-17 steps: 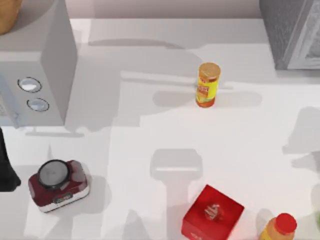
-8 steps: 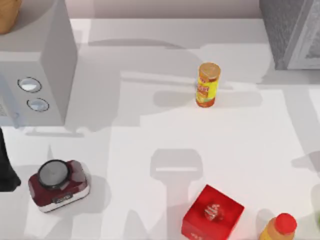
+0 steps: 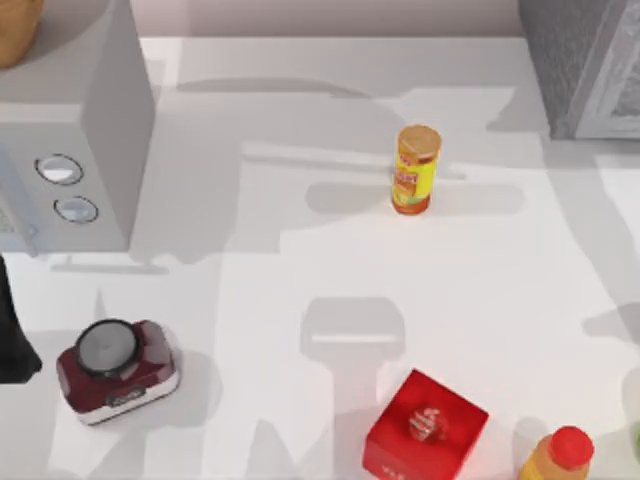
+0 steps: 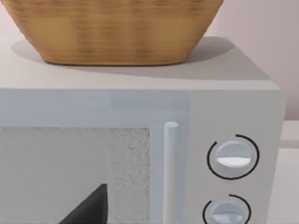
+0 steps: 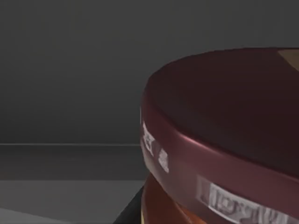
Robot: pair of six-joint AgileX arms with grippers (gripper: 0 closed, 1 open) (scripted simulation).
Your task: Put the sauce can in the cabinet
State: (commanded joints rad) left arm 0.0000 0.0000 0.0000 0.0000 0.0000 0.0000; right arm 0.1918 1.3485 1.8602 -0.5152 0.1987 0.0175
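Against dark interior, sauce can [image 5: 224,140] half-cropped

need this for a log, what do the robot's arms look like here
Little of them shows. The left arm is a plain matte black shape at the table's left edge, and the left wrist view catches a black pointed tip of the left end effector. No cables or markings visible.

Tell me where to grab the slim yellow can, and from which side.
Grip the yellow can around its mid-body, tool coming level from the top view's right, probably. It stands upright, a slim cylinder with bare table all round.
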